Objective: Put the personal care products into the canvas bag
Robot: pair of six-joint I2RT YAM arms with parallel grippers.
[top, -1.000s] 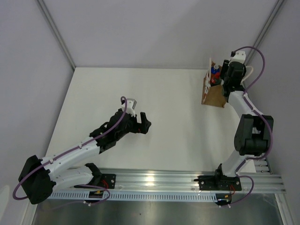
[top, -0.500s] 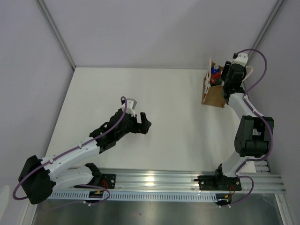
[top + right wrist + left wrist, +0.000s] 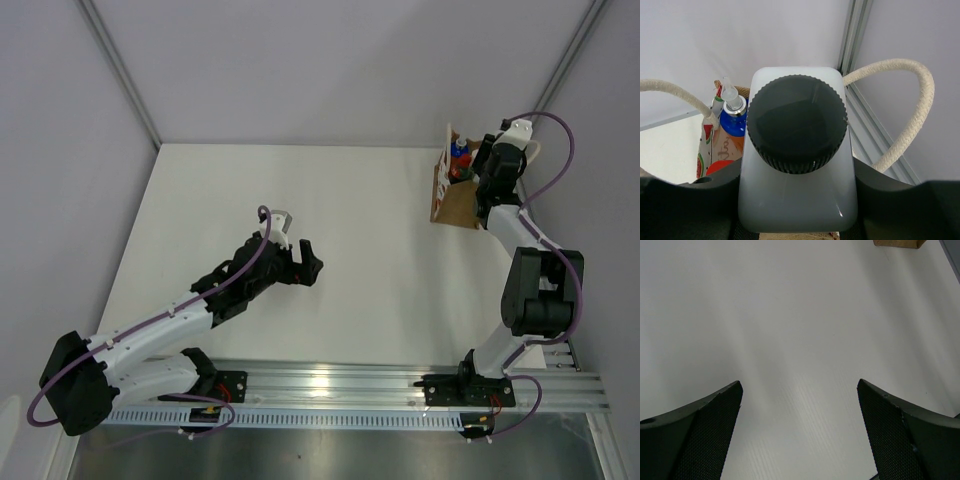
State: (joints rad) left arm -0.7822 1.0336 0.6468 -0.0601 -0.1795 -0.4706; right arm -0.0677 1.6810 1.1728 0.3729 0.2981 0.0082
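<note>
Your left arm (image 3: pixel 170 320) lies low and stretched forward on a diagonal toward the middle. The left gripper (image 3: pixel 799 385) at its end has its jaws spread wide. Your right arm (image 3: pixel 540 290) rises from its base, bends at the elbow and reaches far forward, and the right gripper (image 3: pixel 478 172) has its jaws clamped tight.

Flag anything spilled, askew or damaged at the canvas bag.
Nothing stands out. The right gripper holds the clear square bottle, black cap on, between the cord handles of the canvas bag; a blue spray bottle stands inside it. No spill or damage.
</note>
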